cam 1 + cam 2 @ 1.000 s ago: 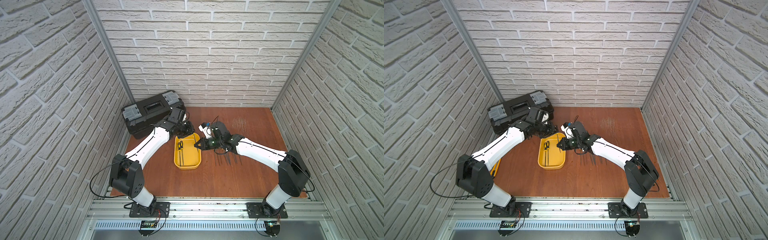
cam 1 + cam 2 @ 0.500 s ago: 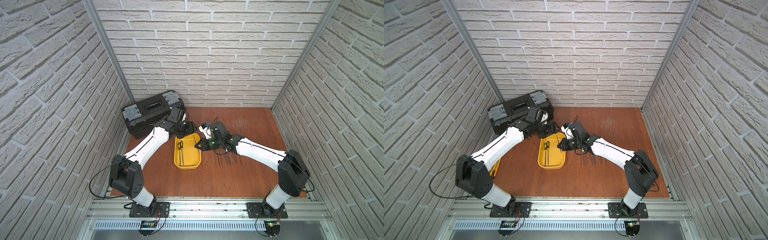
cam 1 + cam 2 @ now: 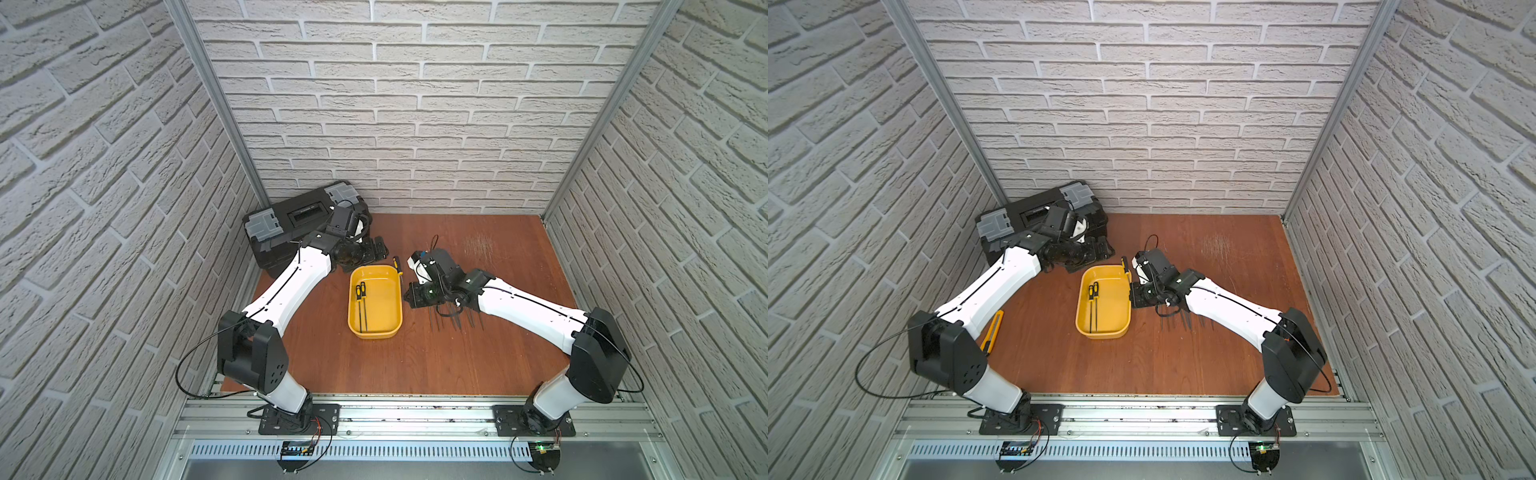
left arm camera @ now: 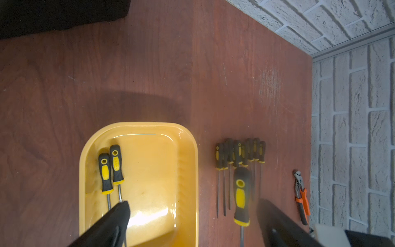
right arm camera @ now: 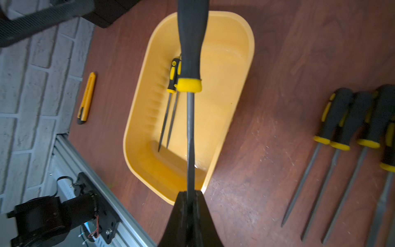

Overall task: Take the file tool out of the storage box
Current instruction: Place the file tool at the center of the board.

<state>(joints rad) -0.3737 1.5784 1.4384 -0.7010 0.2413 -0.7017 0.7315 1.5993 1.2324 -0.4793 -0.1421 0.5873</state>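
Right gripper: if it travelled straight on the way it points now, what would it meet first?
Most likely the storage box: the right gripper, shut on the blade of the file tool, has its tips at the box's rim in both top views, aimed across it. Height above the rim is unclear.

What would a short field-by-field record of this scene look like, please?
Right gripper: shut on the metal shank of the file tool
File tool position: raised near the right rim of the storage box
Left gripper: open, empty
Inside box: two files lying side by side
On table: row of files, pliers, utility knife
Back left: black toolbox
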